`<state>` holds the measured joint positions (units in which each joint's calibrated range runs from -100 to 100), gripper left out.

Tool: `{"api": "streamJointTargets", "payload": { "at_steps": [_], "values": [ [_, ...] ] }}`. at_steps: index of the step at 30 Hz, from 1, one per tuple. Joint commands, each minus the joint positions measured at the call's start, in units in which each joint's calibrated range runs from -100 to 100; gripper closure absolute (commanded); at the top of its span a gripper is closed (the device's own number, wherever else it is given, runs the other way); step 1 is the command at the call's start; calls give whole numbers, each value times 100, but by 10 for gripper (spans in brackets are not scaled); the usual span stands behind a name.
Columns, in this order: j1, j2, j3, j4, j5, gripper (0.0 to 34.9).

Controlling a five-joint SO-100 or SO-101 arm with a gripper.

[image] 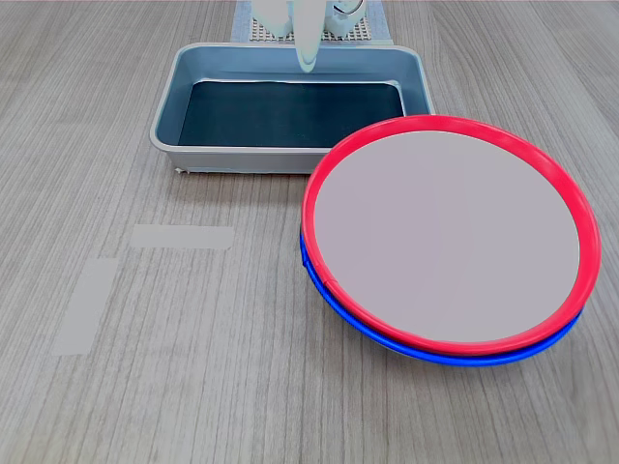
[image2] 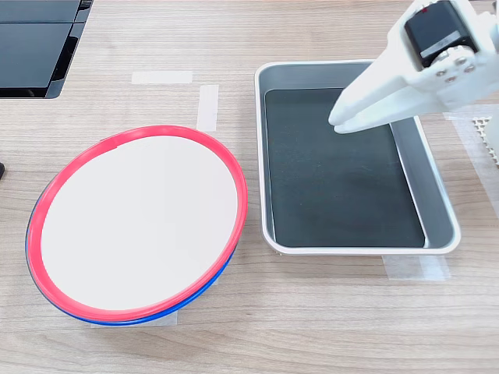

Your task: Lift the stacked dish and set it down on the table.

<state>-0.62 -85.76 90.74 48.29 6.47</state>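
Observation:
The red-rimmed dish (image: 448,235) (image2: 139,222), pale inside, lies nested on top of a blue-rimmed dish (image: 426,350) (image2: 191,298) on the wood-grain table (image: 193,387) (image2: 327,312). My white gripper (image: 308,60) (image2: 339,123) hangs above the grey-blue tray, well apart from the dishes, at the second exterior view's right. Its fingers (image2: 366,101) lie close together with nothing between them. In the first exterior view only the fingertip shows at the top.
The rectangular grey-blue tray (image: 169,121) (image2: 437,210) holds a dark mat and stands beside the dishes. Pale tape strips (image: 182,236) (image2: 207,107) lie on the table. A black device (image2: 35,47) sits at the second exterior view's top left.

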Motion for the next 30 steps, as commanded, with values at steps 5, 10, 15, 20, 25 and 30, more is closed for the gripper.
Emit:
{"api": "streamJointTargets", "payload": {
  "at_steps": [5,10,15,20,25,30],
  "values": [
    [-667,3199,-3134,235,161,311],
    [-950,4871,-4718,351,44,274],
    [-1119,6090,-5456,219,39,215],
    [-1242,6747,-5638,21,83,207],
    [-1355,7233,-5774,-277,59,212],
    [-1458,7677,-6120,-359,20,223]
  ]
}}
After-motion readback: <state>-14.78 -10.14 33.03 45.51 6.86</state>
